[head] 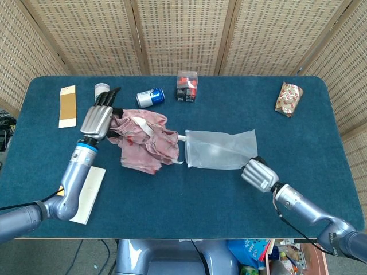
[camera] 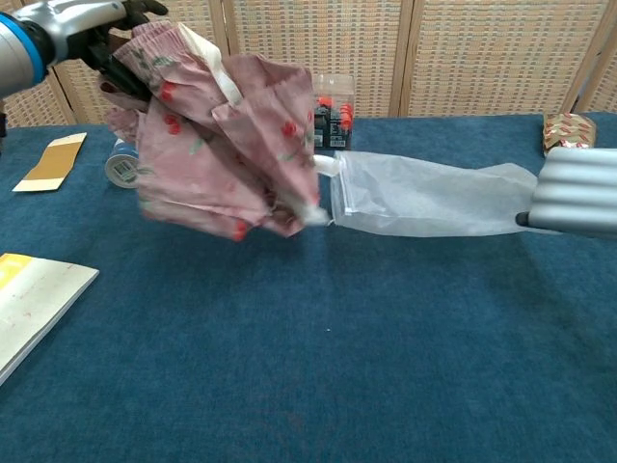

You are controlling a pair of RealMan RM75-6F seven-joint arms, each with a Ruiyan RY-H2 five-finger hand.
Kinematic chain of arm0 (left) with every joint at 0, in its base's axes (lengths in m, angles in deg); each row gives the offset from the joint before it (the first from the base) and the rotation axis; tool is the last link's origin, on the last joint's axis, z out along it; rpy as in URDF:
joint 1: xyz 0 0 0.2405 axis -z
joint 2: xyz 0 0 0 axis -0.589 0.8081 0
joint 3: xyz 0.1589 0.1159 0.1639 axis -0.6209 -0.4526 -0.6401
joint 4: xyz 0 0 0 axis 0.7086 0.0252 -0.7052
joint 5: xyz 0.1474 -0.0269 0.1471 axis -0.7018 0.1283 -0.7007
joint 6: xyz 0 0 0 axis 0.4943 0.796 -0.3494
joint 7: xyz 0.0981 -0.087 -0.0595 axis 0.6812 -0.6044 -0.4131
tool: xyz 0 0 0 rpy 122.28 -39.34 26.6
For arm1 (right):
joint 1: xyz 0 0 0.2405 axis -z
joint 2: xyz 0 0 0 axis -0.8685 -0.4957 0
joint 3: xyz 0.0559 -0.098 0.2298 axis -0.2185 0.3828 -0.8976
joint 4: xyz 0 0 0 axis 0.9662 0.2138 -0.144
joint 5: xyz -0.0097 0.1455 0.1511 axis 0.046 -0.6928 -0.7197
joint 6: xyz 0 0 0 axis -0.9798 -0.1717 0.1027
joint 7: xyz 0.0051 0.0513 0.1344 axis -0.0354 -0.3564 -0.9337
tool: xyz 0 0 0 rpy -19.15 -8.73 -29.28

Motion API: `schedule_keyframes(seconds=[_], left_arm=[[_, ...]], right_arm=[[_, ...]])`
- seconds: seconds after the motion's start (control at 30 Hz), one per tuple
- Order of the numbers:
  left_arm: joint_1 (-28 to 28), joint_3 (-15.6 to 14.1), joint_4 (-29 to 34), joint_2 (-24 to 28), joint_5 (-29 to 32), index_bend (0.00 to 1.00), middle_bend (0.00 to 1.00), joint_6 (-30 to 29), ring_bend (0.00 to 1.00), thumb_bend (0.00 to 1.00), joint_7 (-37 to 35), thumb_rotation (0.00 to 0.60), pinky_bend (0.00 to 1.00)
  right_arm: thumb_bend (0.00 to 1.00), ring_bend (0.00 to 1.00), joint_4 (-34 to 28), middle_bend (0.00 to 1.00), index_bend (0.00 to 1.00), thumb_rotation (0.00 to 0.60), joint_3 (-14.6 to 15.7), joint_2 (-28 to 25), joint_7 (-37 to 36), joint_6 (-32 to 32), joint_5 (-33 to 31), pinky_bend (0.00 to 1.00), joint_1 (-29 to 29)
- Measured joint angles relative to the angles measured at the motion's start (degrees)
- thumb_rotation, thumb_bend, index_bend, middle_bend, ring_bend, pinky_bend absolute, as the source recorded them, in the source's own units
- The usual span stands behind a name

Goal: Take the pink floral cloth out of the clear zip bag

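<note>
The pink floral cloth point(head: 146, 139) point(camera: 217, 145) hangs bunched in the air, held at its upper left by my left hand point(head: 98, 117) point(camera: 92, 24). A white strip of the cloth still reaches the mouth of the clear zip bag point(head: 219, 150) point(camera: 429, 198), which is stretched out empty and held above the table to the right of the cloth. My right hand point(head: 257, 173) point(camera: 576, 190) grips the bag's closed far end with fingers curled.
Along the back edge lie a tan card point(head: 67, 105), a white cup point(head: 101, 89), a blue can point(head: 151, 97), a small clear box point(head: 187, 86) and a wrapped snack point(head: 289, 98). A yellow-white booklet point(head: 86, 192) lies at the front left.
</note>
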Motion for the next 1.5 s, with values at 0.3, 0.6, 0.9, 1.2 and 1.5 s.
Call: schedule_keyframes(seconds=[0.3, 0.6, 0.9, 1.2, 1.5], left_arm=[[-3.0, -0.3, -1.7, 4.3, -0.4, 0.75, 0.0, 0.3, 0.0, 0.43, -3.4, 0.6, 0.0], [-3.9, -1.1, -1.9, 4.6, -0.9, 0.75, 0.0, 1.0, 0.0, 0.46, -4.7, 0.6, 0.0], [-5.2, -2.5, -1.7, 6.9, -0.5, 0.0, 0.0, 0.8, 0.0, 0.2, -2.8, 0.6, 0.0], [-9.1, -5.4, 5.0, 17.1, 1.4, 0.0, 0.0, 3.3, 0.0, 0.04, -1.0, 0.6, 0.0], [-18.0, -8.0, 12.2, 21.7, -6.5, 0.0, 0.0, -5.5, 0.0, 0.04, -7.8, 0.6, 0.0]], right_arm=[[1.0, 0.78, 4.2, 0.85, 0.88, 0.6, 0.0, -0.2, -3.1, -1.7, -1.2, 1.0, 2.0], [1.0, 0.78, 4.7, 0.84, 0.88, 0.6, 0.3, 0.5, -3.4, -3.5, 0.2, 1.0, 2.3], [0.19, 0.22, 5.4, 0.19, 0.11, 0.6, -0.1, 0.8, -3.7, -5.1, -0.8, 0.24, 4.0], [0.0, 0.0, -6.3, 0.0, 0.0, 0.6, -4.2, -2.0, 2.5, -6.7, -11.0, 0.0, 9.6], [0.0, 0.0, -13.6, 0.0, 0.0, 0.6, -6.2, -5.1, -7.2, -17.5, -12.1, 0.0, 15.3]])
